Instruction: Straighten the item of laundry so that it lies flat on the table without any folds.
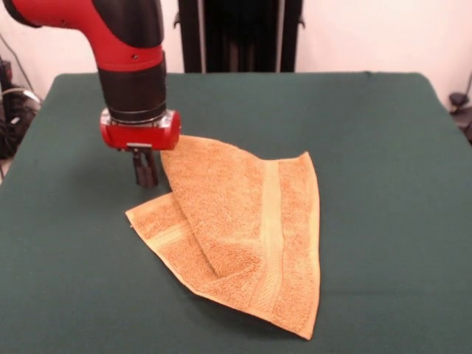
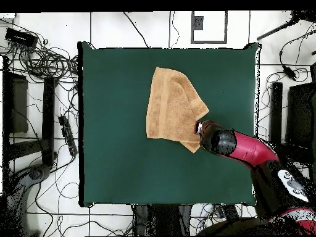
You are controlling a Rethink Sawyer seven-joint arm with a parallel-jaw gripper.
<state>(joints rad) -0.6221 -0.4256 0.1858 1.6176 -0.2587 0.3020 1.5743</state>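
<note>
The item of laundry [image 1: 243, 221], an orange-tan towel with a woven band, lies on the green table [image 1: 383, 147], left of centre in the front view. One flap is folded over the rest, and a lower layer juts out at the left. My gripper [image 1: 145, 171] stands upright at the flap's left edge. Its dark fingers are pressed together just left of that edge, down near the table. In the overhead view the arm hides the gripper [image 2: 200, 128], which sits at the right corner of the item of laundry [image 2: 173, 108].
Bare green table [image 2: 123, 154] surrounds the towel on all sides. Cables and stands lie on the floor [image 2: 49, 68] beyond the table's edges. A black pedestal [image 1: 240, 33] stands behind the table's far edge.
</note>
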